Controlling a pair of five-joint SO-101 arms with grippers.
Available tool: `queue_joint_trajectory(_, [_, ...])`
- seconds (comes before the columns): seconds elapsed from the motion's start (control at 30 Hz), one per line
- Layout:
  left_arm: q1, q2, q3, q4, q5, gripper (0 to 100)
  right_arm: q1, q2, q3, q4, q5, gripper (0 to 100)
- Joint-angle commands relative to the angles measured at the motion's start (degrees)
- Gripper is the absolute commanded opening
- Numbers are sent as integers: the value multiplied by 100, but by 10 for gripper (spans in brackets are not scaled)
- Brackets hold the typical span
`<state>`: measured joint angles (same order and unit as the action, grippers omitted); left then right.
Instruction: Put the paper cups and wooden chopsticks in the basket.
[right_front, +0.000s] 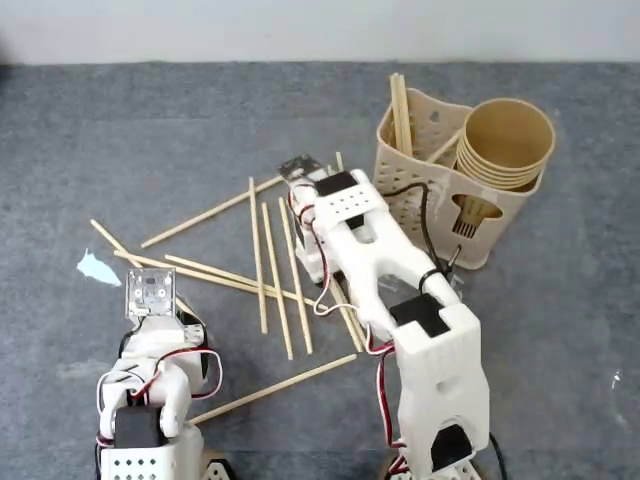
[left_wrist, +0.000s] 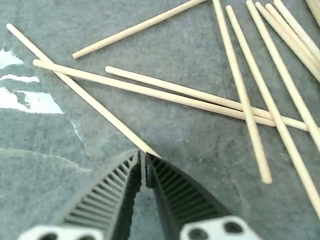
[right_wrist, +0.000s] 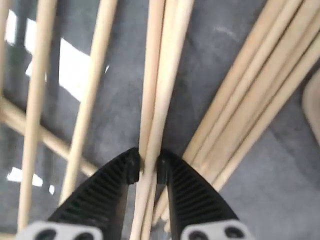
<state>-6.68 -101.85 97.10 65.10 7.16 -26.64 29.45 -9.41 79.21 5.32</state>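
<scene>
A beige perforated basket (right_front: 430, 200) stands at the back right, holding a stack of paper cups (right_front: 505, 140) and a few wooden chopsticks (right_front: 402, 115). Several more chopsticks (right_front: 270, 260) lie scattered on the grey mat. My right gripper (right_wrist: 148, 167) points down under its arm (right_front: 318, 275) and is shut on three chopsticks (right_wrist: 160, 90), next to a bundle of others (right_wrist: 240, 110). My left gripper (left_wrist: 145, 172), at the front left (right_front: 152, 290), is shut with nothing between its fingers. The end of a long chopstick (left_wrist: 85, 95) touches its tip.
One chopstick (right_front: 275, 388) lies apart near the front, between the two arm bases. A pale blue scrap (right_front: 97, 268) is stuck to the mat at the left, seen as shiny patches (left_wrist: 30, 100) in the left wrist view. The right arm spans the middle, close to the basket.
</scene>
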Motion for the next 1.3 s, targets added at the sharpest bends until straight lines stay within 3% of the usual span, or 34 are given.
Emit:
queue_joint_trajectory(0.0, [9,18,-48,-114,-44,15,66,-1068,-185,286,53,9])
queue_joint_trajectory(0.37, [9,18,-48,-114,-44,15,40,-2818,-202,400,53,9])
queue_joint_trajectory(0.9, [9,18,-48,-114,-44,15,31,-3099,-255,-1675,53,9])
queue_joint_trajectory(1.27, [9,18,-48,-114,-44,15,-127,-3090,-1679,-2316,44,9])
